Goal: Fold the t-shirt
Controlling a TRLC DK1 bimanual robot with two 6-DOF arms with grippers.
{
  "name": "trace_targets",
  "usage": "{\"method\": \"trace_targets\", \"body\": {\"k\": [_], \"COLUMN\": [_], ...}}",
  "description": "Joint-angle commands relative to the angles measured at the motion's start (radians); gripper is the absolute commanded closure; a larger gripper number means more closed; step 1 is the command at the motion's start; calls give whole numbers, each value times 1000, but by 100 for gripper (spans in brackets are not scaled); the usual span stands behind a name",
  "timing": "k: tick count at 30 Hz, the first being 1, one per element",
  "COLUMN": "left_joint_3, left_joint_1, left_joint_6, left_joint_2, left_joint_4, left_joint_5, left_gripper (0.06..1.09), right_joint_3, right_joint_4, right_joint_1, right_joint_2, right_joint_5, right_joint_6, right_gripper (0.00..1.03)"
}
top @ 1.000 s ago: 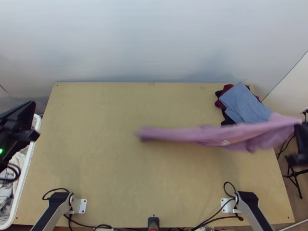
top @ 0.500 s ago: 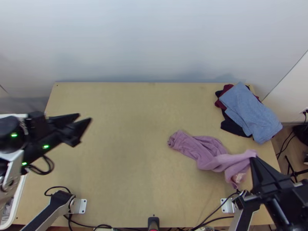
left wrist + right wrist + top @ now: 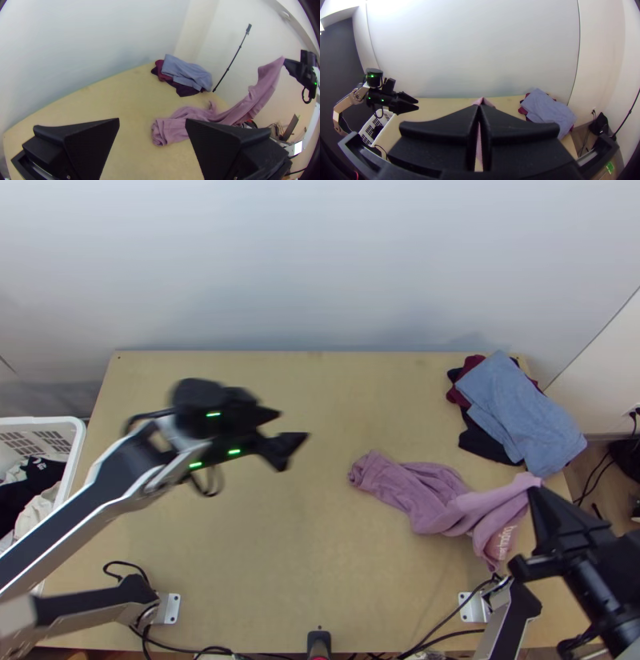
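T-shirt [image 3: 428,498], one, in right gripper [image 3: 534,490] of two

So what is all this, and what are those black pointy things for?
It's a robot with two arms, the left arm and the right arm, at a wooden table. Its black pointy grippers work like hands. One picture looks down from high above. The other two come from cameras on the arms' wrists, so those grippers look huge.

The left gripper is open and empty. The right gripper is pinching one end of the purple t-shirt up in the air; the rest lies bunched on the table. At the back right, a blue cloth lies on dark red and black ones. On the left is a white basket with clothes in it.
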Motion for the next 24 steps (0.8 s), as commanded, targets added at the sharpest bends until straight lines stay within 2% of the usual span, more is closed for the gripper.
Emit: {"method": "trace_targets", "body": {"k": [1,6,9,12,24], "left_joint_3": [211,303,370,452,533], "left_joint_1": [-208,-273,-274,-259,-210], "left_joint_6": [58,155,210,253,532], "left_joint_2": [353,574,698,795,919], "left_joint_4": [29,92,78,55,-48], "left_joint_5": [-89,-75,-4,19,29], "left_gripper": [12,12,12,12,14], "right_joint_3": [-28,-42,-45,-46,-48], "right_joint_4": [0,-3,-5,-6,-19], "right_joint_1": [-9,-6,-4,-4,-4], "right_joint_2": [55,79,79,79,93], "right_joint_5": [-2,4,4,3,3], "right_joint_6": [-17,-20,-20,-18,34], "right_gripper": [100,100,100,100,100]}}
